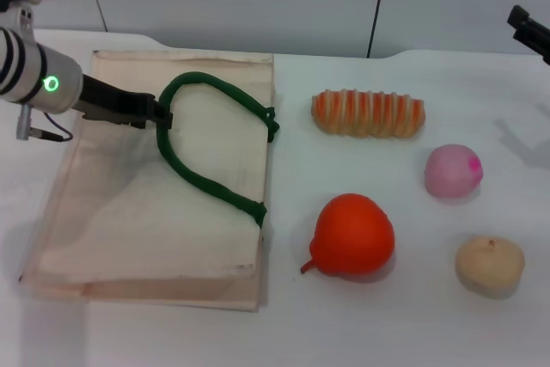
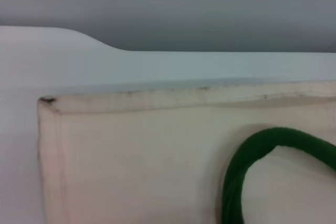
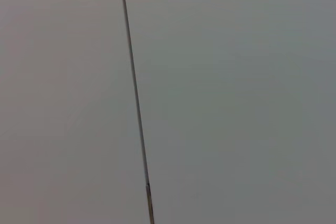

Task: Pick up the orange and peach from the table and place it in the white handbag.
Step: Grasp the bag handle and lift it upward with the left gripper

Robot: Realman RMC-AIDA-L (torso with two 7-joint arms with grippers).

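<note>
The white handbag [image 1: 129,221] lies flat on the left of the table, with its green loop handle [image 1: 215,92] on top. My left gripper [image 1: 159,114] reaches in from the left, and its dark fingers are closing on the left side of that handle. The left wrist view shows the bag's far corner [image 2: 131,156] and part of the handle [image 2: 247,161]. The orange [image 1: 352,235] sits right of the bag, near the front. The peach [image 1: 453,170] lies farther right. My right gripper [image 1: 528,27] is high at the far right edge, away from everything.
A long orange-and-cream striped roll [image 1: 368,113] lies behind the orange. A pale tan round fruit [image 1: 489,265] sits at the front right. The white table [image 1: 344,324] ends at a grey wall behind. The right wrist view shows only the wall.
</note>
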